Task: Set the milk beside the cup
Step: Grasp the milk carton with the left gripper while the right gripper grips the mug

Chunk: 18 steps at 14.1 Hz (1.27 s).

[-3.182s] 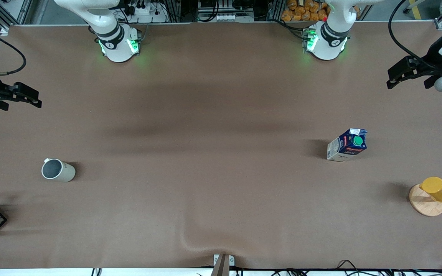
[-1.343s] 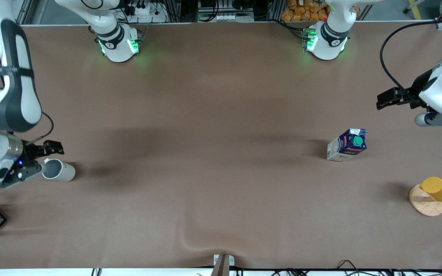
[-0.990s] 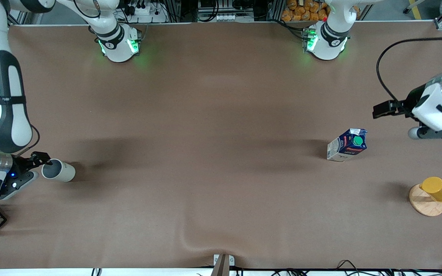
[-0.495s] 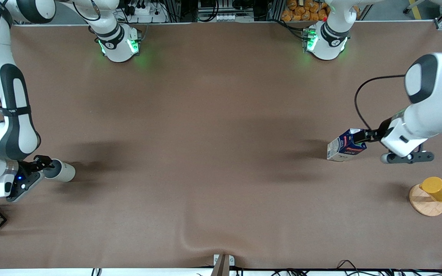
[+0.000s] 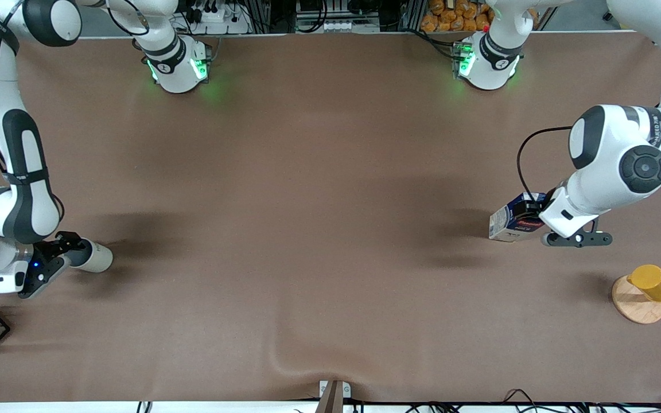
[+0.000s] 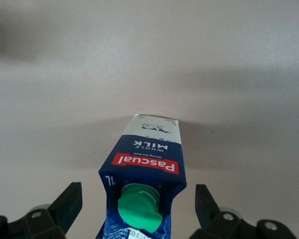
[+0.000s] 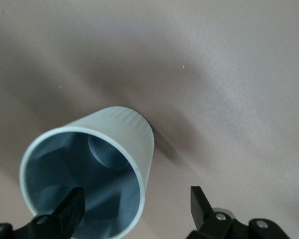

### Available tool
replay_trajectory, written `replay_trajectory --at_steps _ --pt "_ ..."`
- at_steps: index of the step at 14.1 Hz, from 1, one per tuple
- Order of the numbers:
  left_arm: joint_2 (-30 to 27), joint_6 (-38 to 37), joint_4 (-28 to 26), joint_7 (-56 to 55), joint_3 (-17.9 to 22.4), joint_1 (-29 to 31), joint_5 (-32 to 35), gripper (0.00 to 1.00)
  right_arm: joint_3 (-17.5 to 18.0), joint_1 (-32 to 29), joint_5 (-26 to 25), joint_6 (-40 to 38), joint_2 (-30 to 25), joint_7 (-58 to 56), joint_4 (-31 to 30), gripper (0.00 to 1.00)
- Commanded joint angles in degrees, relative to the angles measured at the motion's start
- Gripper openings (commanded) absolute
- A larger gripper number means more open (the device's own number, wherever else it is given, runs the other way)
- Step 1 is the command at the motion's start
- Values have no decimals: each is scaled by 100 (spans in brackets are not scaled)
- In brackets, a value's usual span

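The milk carton (image 6: 145, 169) is carrying the only clear print. Its red label band (image 6: 146, 163) is showing the brand "Pascual" in white letters, seen upside down in the left wrist view. On the dark blue panel next to the band, "WHOLE MILK" is reading in pale letters. Near the green screw cap (image 6: 138, 208), "1L" is showing.

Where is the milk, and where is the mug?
milk (image 6: 148, 160): left wrist view, on its red label band.
mug (image 7: 124, 132): right wrist view, on its pale outer wall.
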Motion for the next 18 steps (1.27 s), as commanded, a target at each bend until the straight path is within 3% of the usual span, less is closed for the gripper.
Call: replay_trajectory --at_steps 1,7,9,12,15,18 --pt "-146 90 -210 -11 -42 22 172 100 94 -112 142 -23 16 -20 9 0" --pt "3 555 -606 59 -42 57 198 100 181 -51 177 -58 -28 -256 61 0" --pt "21 556 -597 85 -33 66 198 99 584 -60 177 -58 -107 -485 140 0" --pt "30 556 -597 120 -33 145 198 75 1304 -24 160 -452 -160 -661 508 0" --pt "-22 521 -562 392 -33 145 190 59 2183 63 160 -454 -107 -742 624 0" --pt "-233 284 -405 367 -33 154 190 46 2265 1114 55 -42 -133 160 633 0"
